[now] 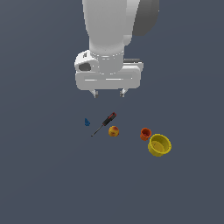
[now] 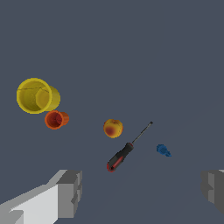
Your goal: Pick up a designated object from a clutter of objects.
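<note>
Right, my hand (image 1: 108,93) hangs spread wide, holding nothing, above the ball (image 1: 113,131) at frame centre, beside the screwdriver (image 1: 104,124); it looks light, smooth and prone to rolling, so I'd pinch across its middle

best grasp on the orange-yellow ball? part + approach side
Likely straight down from above, fingers across the widest middle of the orange-yellow ball. It is round and sits free on the floor. The open gripper has room: the screwdriver lies close beside it, and the orange-red cup stands further away.
</note>
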`<state>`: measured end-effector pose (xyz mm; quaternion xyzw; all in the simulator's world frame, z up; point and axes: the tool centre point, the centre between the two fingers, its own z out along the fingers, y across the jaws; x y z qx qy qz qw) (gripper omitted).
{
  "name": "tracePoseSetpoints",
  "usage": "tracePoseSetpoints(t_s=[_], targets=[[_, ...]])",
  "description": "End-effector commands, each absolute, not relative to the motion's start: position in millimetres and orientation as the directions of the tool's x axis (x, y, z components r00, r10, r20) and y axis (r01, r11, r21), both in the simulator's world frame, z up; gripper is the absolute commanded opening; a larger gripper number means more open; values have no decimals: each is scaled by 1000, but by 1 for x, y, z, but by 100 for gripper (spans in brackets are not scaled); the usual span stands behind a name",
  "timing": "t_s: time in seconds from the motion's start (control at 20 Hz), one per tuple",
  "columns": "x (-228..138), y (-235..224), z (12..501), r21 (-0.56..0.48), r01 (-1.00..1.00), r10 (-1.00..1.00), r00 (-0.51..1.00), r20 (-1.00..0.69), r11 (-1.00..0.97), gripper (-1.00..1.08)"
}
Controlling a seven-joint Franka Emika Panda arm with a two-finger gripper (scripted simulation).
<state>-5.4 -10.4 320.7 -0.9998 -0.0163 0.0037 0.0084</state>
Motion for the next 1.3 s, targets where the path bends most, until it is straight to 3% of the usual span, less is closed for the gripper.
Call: tracePoseSetpoints(t_s=[0.0, 0.5, 1.25], targets=[[-5, -10, 321, -17, 32, 33, 999, -7, -999, 100], [-7, -42, 322, 1, 2, 2, 1000, 4, -1000, 100], [-2, -38, 304, 6, 104, 104, 995, 3, -995, 100]])
